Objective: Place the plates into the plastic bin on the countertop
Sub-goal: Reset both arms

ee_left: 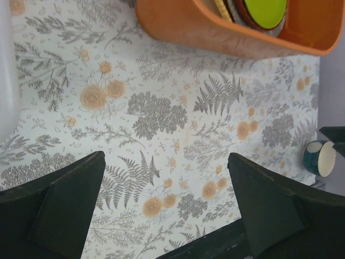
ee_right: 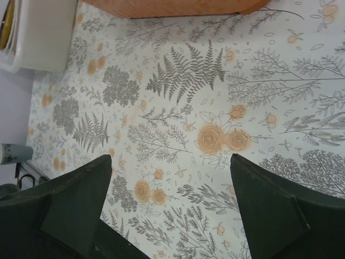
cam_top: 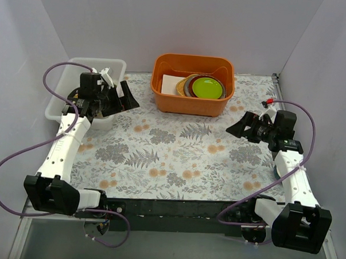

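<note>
Left end effector (ee_left: 166, 162) and right end effector (ee_right: 171, 162) both spread, empty, above worktop (cam_top: 178, 152); plates (ee_right: 5, 29) sit in plastic bin (ee_right: 43, 38) at 12 o'clock, probably stiff, slick, chippable: pinch the rim.

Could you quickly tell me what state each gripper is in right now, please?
Left gripper: open, holding nothing.
Right gripper: open, holding nothing.
</note>
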Robot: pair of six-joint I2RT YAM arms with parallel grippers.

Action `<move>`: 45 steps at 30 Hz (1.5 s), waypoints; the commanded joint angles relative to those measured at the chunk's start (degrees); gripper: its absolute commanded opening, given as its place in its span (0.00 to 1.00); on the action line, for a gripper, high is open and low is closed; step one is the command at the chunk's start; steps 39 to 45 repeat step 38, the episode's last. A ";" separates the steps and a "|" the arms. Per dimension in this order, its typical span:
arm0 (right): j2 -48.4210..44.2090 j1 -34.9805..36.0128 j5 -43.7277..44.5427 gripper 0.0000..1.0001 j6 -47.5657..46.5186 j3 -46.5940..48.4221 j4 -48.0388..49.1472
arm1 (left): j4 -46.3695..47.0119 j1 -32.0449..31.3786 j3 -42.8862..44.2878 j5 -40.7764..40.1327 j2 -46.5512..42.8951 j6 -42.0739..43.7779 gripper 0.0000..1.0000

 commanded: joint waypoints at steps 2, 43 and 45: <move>-4.72 0.29 10.53 0.98 -3.58 2.11 -4.43 | -1.26 -6.95 -7.08 -10.22 -6.13 1.29 0.98; -14.92 0.64 32.52 0.98 -2.26 -7.65 -9.44 | 8.14 -11.00 -24.76 -10.67 -16.34 -1.70 0.98; -14.92 0.64 32.52 0.98 -2.26 -7.65 -9.44 | 8.14 -11.00 -24.76 -10.67 -16.34 -1.70 0.98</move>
